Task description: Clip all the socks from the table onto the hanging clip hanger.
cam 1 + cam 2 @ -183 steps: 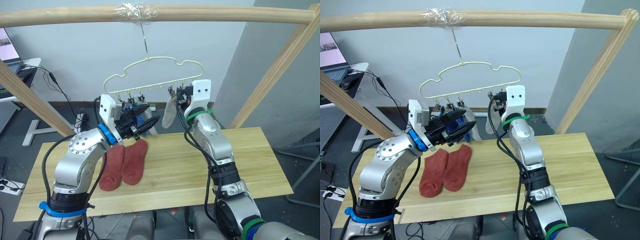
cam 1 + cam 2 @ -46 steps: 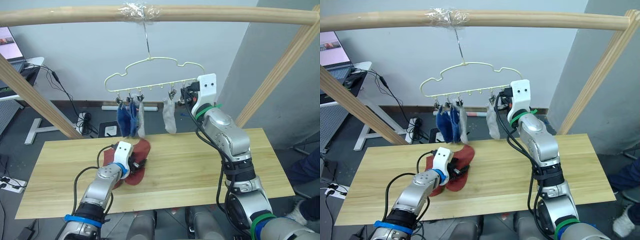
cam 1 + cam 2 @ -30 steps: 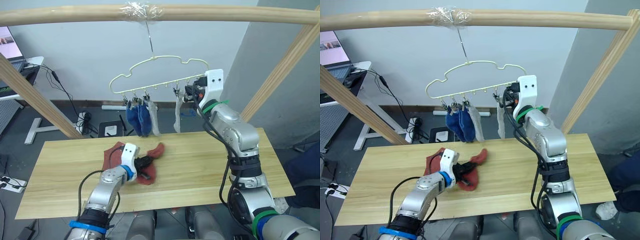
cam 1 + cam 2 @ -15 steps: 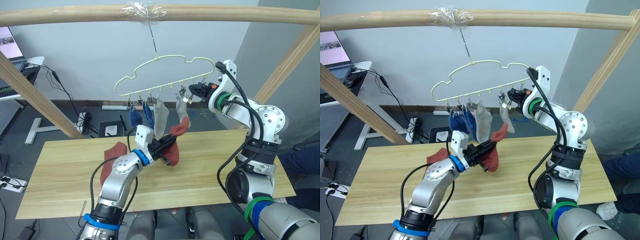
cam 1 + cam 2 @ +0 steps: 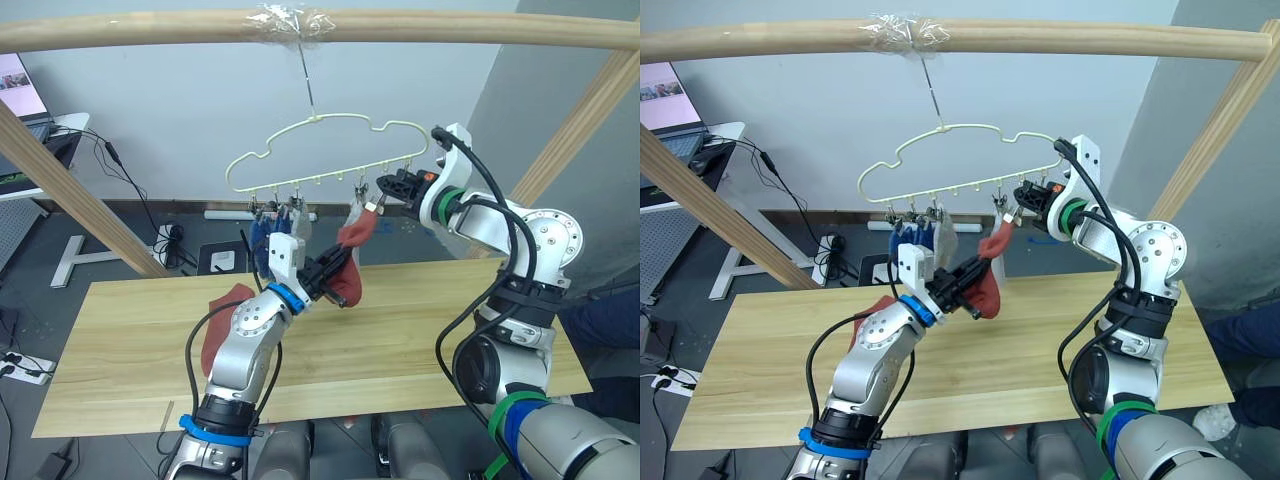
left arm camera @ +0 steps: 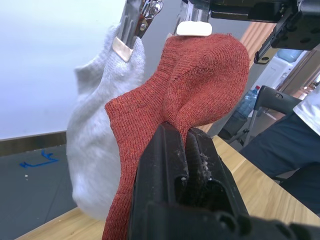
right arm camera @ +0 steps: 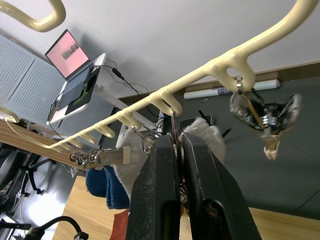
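My left gripper [image 5: 328, 270] is shut on a rust-red sock [image 6: 200, 75] and holds it up above the table [image 5: 430, 330]. The sock's top edge touches a clip [image 6: 195, 28] of the pale yellow-green clip hanger [image 5: 322, 176]. My right gripper [image 5: 385, 190] is shut on that clip's upper part [image 7: 174, 131] under the hanger's bar. Blue socks [image 5: 262, 235] and grey socks [image 6: 95, 140] hang from other clips. The end clip [image 7: 262, 117] hangs bare. A second rust-red sock [image 5: 210, 335] lies on the table, partly behind my left arm.
The hanger's hook hangs from a round wooden pole [image 5: 450, 28], with slanted poles at the left [image 5: 70, 205] and right [image 5: 570, 125]. A laptop [image 5: 15, 90] stands on a side desk at far left. A person's dark blue trouser leg [image 5: 612, 320] is past the table's right end.
My left gripper has lifted the rust-red sock higher, bringing its top edge to the clip that my right gripper holds. The hanger has swung slightly to the left.
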